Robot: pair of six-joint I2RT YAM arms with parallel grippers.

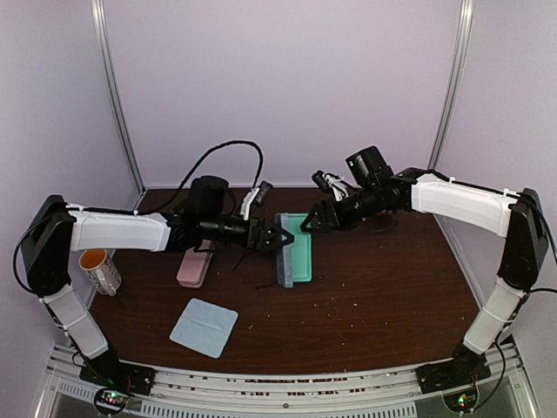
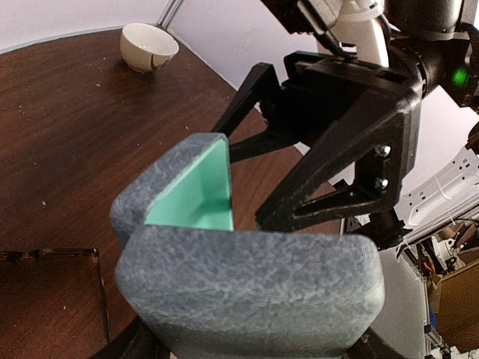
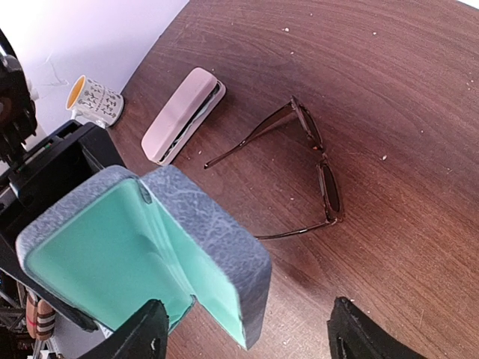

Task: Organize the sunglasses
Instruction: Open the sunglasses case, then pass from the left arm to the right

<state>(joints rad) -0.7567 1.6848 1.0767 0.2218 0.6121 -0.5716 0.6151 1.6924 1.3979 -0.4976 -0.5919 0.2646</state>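
Thin wire sunglasses [image 3: 328, 187] look light, fragile; best pinched at the bridge. Left pincer [image 1: 283, 237] grasps the case [image 3: 135, 247]; right pincer [image 1: 306, 223] released.

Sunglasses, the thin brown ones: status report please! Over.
Left fingers clamped on open grey-blue case. Right fingers open, close by case, gripping nothing. Brown sunglasses unfolded, flat on table, not cased. Nothing on them.

Lab robot cell: bare white walls [image 1: 287, 78], aluminium posts [image 1: 117, 96], wooden table [image 1: 374, 287]
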